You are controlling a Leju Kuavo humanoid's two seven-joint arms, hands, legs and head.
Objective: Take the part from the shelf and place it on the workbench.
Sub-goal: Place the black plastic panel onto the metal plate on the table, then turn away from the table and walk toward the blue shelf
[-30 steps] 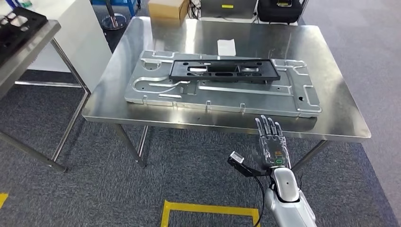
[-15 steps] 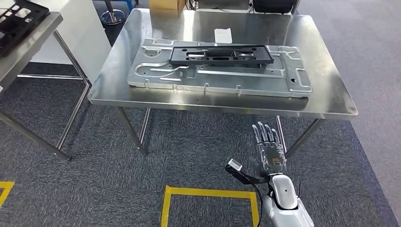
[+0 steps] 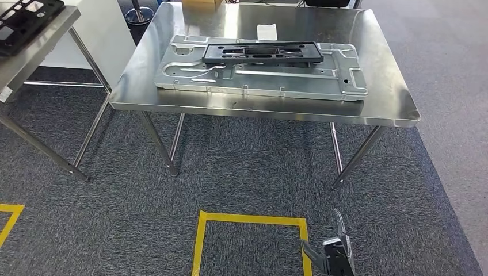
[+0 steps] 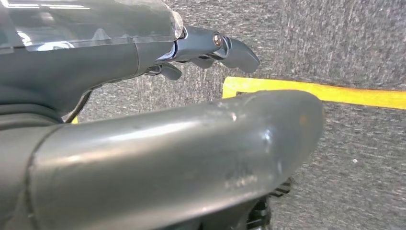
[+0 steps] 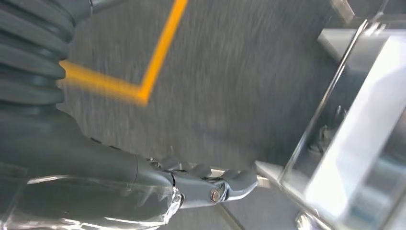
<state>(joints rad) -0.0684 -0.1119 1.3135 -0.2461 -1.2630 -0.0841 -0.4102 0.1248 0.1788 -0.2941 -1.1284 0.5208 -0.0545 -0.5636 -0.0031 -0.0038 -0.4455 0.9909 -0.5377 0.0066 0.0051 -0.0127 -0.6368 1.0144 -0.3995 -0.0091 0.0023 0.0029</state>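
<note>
Head view high, facing down at workbench (image 3: 265,112); wrist views close above carpet (image 4: 344,52), sharing yellow floor tape (image 3: 253,219).

Grey carpet floor (image 3: 247,178) marked with yellow tape square outline (image 3: 251,219). White paper slip (image 3: 266,31) lies on table top. White cabinet (image 3: 92,26) stands left of it.
</note>
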